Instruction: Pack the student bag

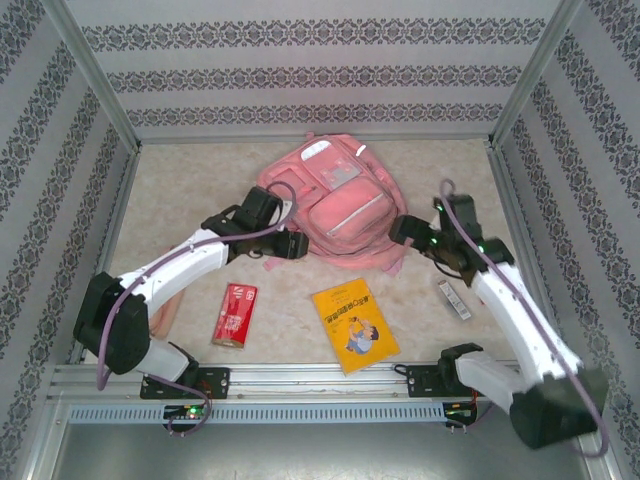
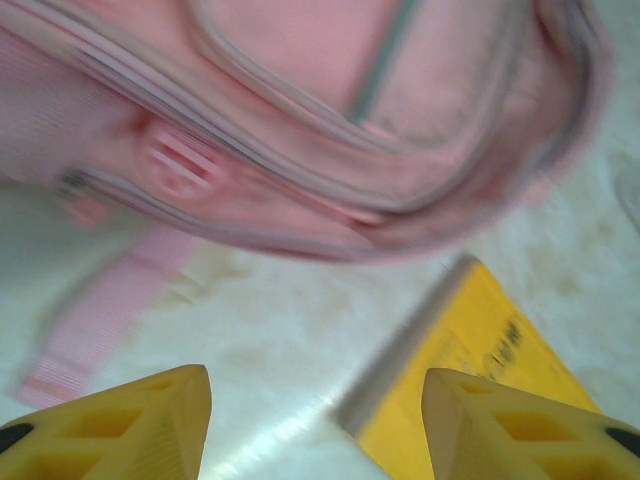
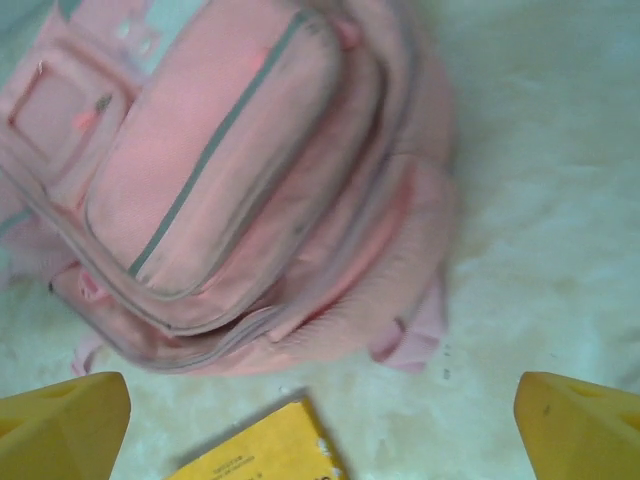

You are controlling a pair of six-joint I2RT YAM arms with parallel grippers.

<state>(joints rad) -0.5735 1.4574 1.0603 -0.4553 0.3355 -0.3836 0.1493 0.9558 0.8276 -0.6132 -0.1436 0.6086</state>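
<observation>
Pink fabric student bag (image 1: 330, 205), lying flat far-centre on the table (image 1: 180, 190) between the left gripper (image 2: 315, 410), part-spread and empty, and the right gripper (image 3: 320, 400), wide and empty; soft, floppy, apparently zipped, best taken by a strap or seam.

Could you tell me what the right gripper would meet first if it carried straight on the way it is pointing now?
Most likely the student bag: the open right gripper points at its side from close by. The yellow book has a corner that seems to lie below that line, though depth is unclear.
</observation>
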